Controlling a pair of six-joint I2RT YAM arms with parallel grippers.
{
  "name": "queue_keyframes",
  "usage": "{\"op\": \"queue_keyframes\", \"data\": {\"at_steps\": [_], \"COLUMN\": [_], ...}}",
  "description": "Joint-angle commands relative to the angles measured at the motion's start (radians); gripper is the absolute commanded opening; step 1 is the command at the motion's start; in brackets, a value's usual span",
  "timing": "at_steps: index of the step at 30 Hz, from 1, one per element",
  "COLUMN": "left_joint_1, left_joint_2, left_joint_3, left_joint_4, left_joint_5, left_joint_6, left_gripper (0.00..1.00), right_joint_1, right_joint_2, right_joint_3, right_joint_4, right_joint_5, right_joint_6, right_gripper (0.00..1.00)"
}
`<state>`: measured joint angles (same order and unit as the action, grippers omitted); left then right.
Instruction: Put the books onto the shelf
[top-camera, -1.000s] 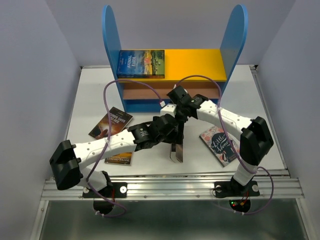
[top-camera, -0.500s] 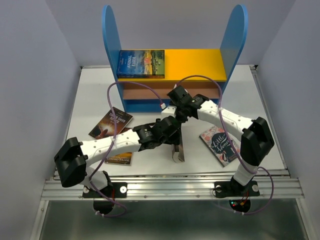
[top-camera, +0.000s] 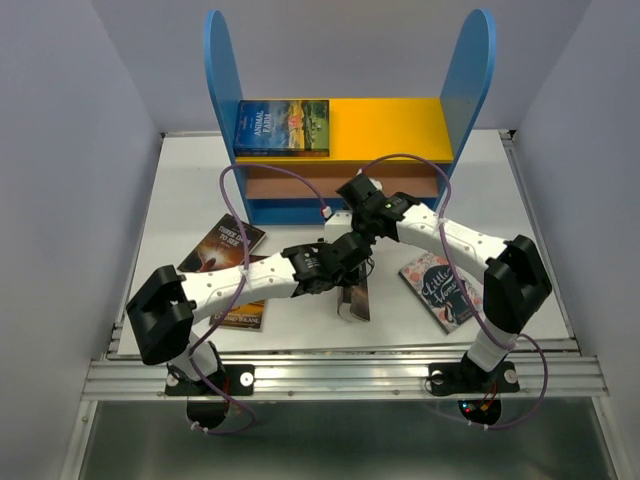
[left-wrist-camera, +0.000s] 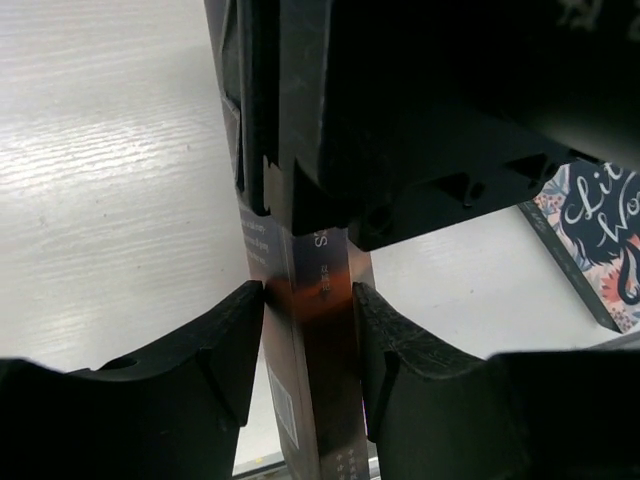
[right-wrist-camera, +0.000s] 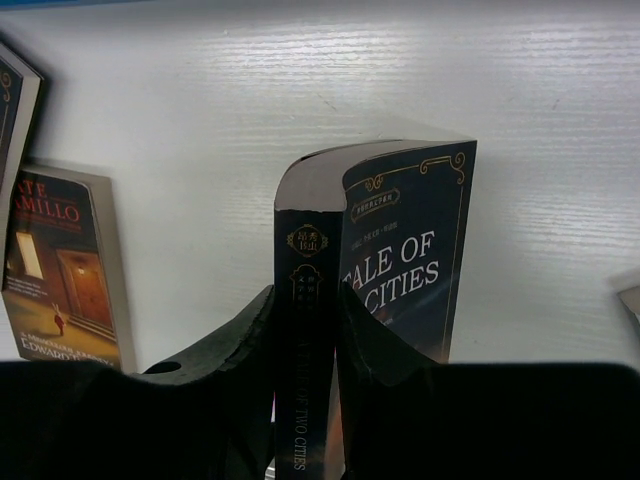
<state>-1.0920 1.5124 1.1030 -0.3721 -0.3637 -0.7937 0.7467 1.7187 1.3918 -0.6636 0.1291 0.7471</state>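
Note:
A dark paperback, "A Tale of Two Cities" (right-wrist-camera: 405, 250), stands on edge mid-table (top-camera: 353, 300), its cover bowing away from the spine. My right gripper (right-wrist-camera: 305, 310) is shut on the spine from above (top-camera: 358, 238). My left gripper (left-wrist-camera: 308, 300) comes in from the left (top-camera: 348, 266), and both fingers (left-wrist-camera: 225, 340) press the same book lower down. The shelf (top-camera: 390, 128) stands at the back with one blue sunset book (top-camera: 283, 127) on its yellow board. Other books lie flat: a dark red one (top-camera: 222, 243), one partly under my left arm (top-camera: 240, 316), and grey floral "Little Women" (top-camera: 440, 290).
The two arms cross close together over the table's middle. The shelf's blue side panels (top-camera: 222, 80) rise tall behind them. The right gripper's dark body (left-wrist-camera: 430, 130) fills the top of the left wrist view. The metal rail (top-camera: 340, 372) marks the near edge.
My left arm has reached further right and its fingers have closed from wide apart onto the standing book. The right gripper has kept its hold on the spine.

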Motion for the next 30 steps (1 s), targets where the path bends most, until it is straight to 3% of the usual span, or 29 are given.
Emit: {"op": "queue_keyframes", "data": {"at_steps": [1, 7, 8, 10, 13, 16, 19, 20, 21, 22, 25, 30], "left_joint_1": [-0.032, -0.046, -0.046, -0.048, -0.054, -0.069, -0.075, -0.075, -0.075, -0.075, -0.075, -0.075], "left_joint_2": [0.045, 0.103, 0.109, 0.118, 0.123, 0.138, 0.125, 0.114, 0.088, 0.075, 0.034, -0.021], "left_joint_3": [0.049, 0.080, 0.087, 0.098, 0.116, 0.133, 0.117, 0.106, 0.088, 0.083, 0.070, 0.026], "left_joint_4": [-0.149, -0.177, -0.192, -0.214, -0.231, -0.258, -0.243, -0.232, -0.213, -0.208, -0.214, -0.194], "left_joint_5": [-0.069, -0.067, -0.072, -0.087, -0.099, -0.109, -0.104, -0.104, -0.107, -0.115, -0.152, -0.155], "left_joint_6": [-0.041, -0.029, -0.032, -0.039, -0.041, -0.038, -0.033, -0.038, -0.036, -0.038, -0.053, -0.056], "left_gripper": [0.51, 0.49, 0.40, 0.30, 0.26, 0.00, 0.00, 0.00, 0.00, 0.00, 0.00, 0.00], "right_joint_1": [0.011, 0.011, 0.011, 0.011, 0.011, 0.011, 0.011, 0.011, 0.011, 0.011, 0.011, 0.011], "right_joint_2": [-0.065, -0.065, -0.065, -0.065, -0.062, -0.057, -0.054, -0.056, -0.056, -0.057, -0.070, -0.122], "right_joint_3": [-0.013, -0.020, -0.017, -0.019, -0.022, -0.025, -0.020, -0.017, -0.013, -0.001, 0.024, 0.032], "right_joint_4": [0.097, 0.127, 0.127, 0.125, 0.125, 0.136, 0.139, 0.137, 0.137, 0.137, 0.137, 0.136], "right_joint_5": [0.015, 0.020, 0.023, 0.032, 0.038, 0.024, 0.027, 0.032, 0.033, 0.035, 0.058, 0.162], "right_joint_6": [0.038, 0.052, 0.051, 0.049, 0.055, 0.060, 0.054, 0.052, 0.046, 0.044, 0.040, 0.034], "right_gripper": [0.28, 0.29, 0.29, 0.30, 0.31, 0.35, 0.47, 0.58, 0.61, 0.77, 0.94, 1.00]}}
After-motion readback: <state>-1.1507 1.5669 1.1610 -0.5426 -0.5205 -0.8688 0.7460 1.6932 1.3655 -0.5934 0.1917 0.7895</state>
